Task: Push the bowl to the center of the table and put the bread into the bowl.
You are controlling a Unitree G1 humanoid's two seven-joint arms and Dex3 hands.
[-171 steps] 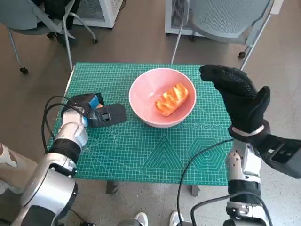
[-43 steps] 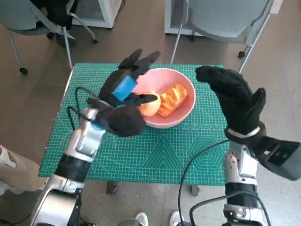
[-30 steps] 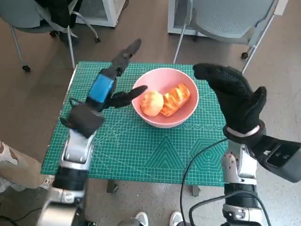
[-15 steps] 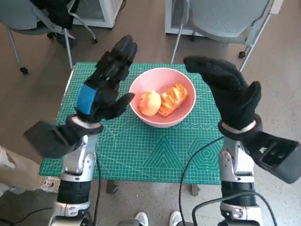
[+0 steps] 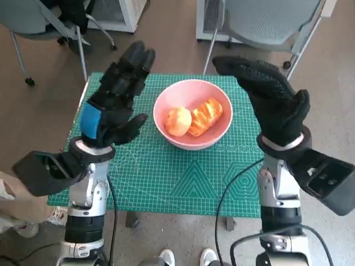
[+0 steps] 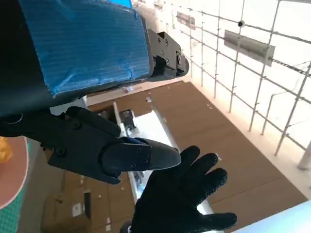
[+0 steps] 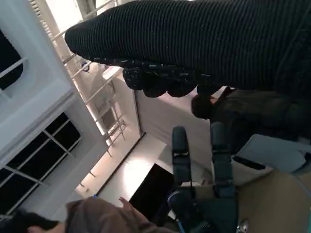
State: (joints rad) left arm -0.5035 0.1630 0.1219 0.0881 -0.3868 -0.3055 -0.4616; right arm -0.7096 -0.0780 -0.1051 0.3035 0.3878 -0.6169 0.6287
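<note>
A pink bowl (image 5: 216, 130) sits near the middle of the green cutting mat (image 5: 166, 177) in the head view. Inside it lie a round pale bun (image 5: 178, 121) and a ridged orange pastry (image 5: 203, 116), side by side. My left hand (image 5: 113, 97) is raised above the mat's left part, fingers spread, holding nothing. My right hand (image 5: 266, 100) is lifted over the mat's right side, also open and empty. The left wrist view shows a sliver of the bowl (image 6: 8, 174) and my gloved right hand (image 6: 182, 199). My left hand's fingers (image 7: 179, 150) appear in the right wrist view.
Grey chairs (image 5: 260, 22) stand behind the table, with another chair (image 5: 33, 22) at the far left. Black cables (image 5: 230, 188) hang off the front edge by my right arm. A person's shoes (image 5: 166, 258) show below the table, and a person (image 7: 97, 216) in the right wrist view.
My left hand, which placed the round bun in the bowl, has withdrawn leftward and risen. My right hand drifted slightly inward. The bowl and both breads stay put.
</note>
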